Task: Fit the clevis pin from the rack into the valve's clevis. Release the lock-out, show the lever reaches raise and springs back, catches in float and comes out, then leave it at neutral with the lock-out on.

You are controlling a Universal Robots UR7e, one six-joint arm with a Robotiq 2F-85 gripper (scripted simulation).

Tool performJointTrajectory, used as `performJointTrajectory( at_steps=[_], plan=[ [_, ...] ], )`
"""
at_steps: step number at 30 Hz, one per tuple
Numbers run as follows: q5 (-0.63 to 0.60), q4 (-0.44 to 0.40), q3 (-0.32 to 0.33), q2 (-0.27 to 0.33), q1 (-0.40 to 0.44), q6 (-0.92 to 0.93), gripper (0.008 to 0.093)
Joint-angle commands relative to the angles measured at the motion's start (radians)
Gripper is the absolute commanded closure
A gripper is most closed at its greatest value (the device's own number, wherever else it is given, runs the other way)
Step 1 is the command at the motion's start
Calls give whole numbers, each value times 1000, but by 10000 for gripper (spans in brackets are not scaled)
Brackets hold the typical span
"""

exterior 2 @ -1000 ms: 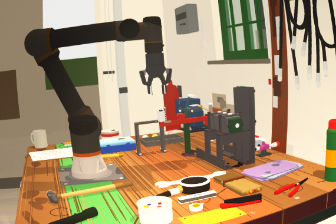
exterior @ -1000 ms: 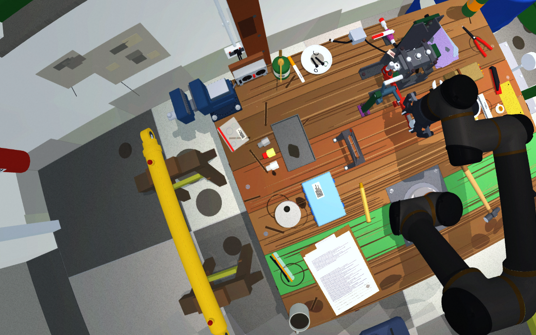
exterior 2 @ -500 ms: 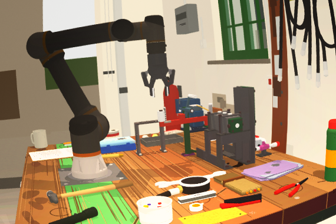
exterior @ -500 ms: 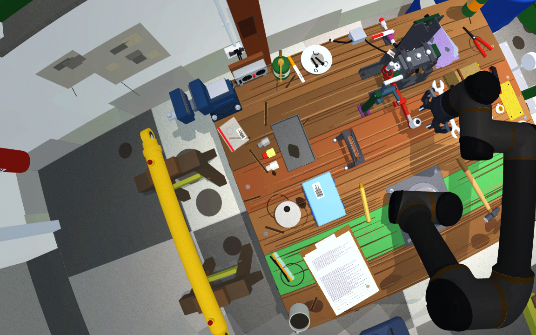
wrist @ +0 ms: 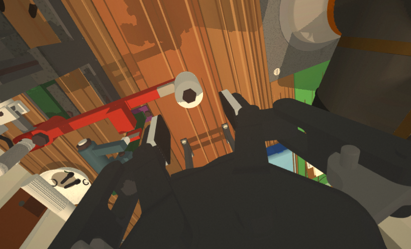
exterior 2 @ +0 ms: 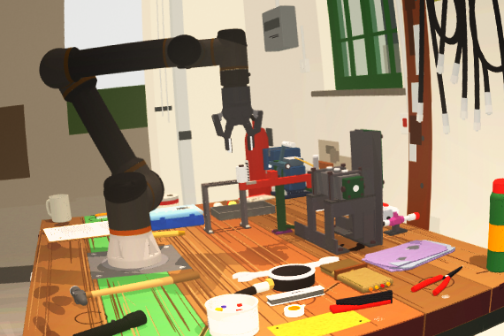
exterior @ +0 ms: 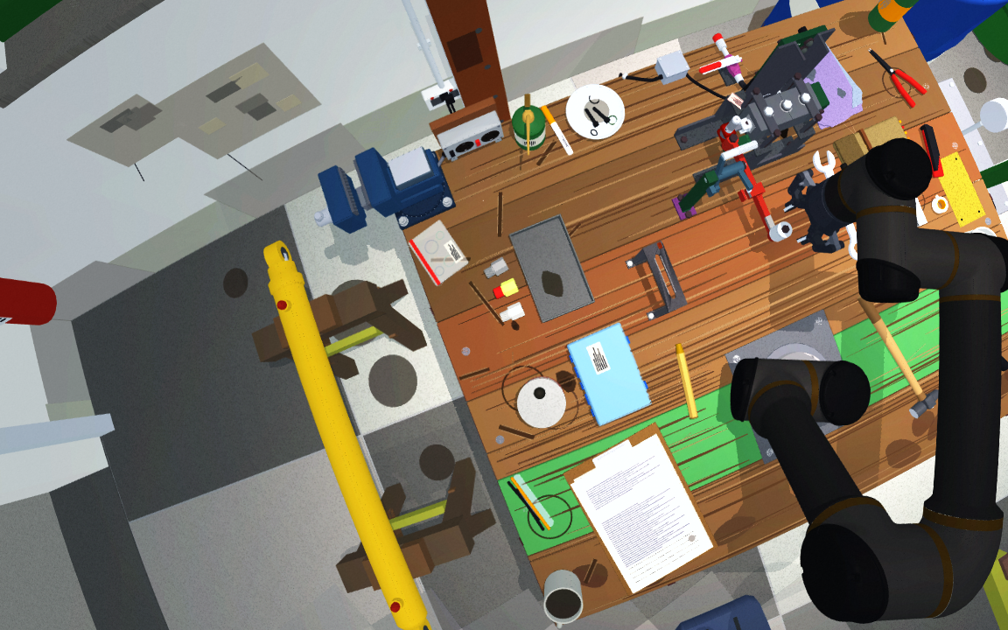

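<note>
My gripper (exterior: 812, 213) (exterior 2: 237, 139) (wrist: 194, 119) hangs open and empty, high above the bench, a little off to one side of the white knob (exterior: 782, 230) (exterior 2: 241, 173) (wrist: 188, 94) that ends the red lever (exterior: 758, 205) (exterior 2: 276, 181) (wrist: 108, 111). The lever runs roughly level from the knob back to the grey valve body (exterior: 778, 110) (exterior 2: 340, 189) on its dark stand. A grey rack (exterior: 658, 278) (exterior 2: 223, 205) stands on the bench left of the lever; I cannot make out a clevis pin on it.
My own arm's base (exterior: 786, 368) (exterior 2: 132, 240) stands on a grey plate near the bench's front. A wrench (exterior 2: 283, 269), hammer (exterior 2: 132, 287), brush, tape roll and red pliers (exterior 2: 435, 282) lie on the wood around it. A white dish (exterior: 595, 112) holds small clips.
</note>
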Motion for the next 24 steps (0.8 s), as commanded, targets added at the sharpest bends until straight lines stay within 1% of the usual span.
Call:
performJointTrajectory(
  at_steps=[1, 12, 24],
  plan=[
    [0, -1, 0, 0, 0, 0, 434],
    [0, -14, 13, 0, 0, 0, 434],
    [0, -42, 40, 1, -1, 0, 434]
  ],
)
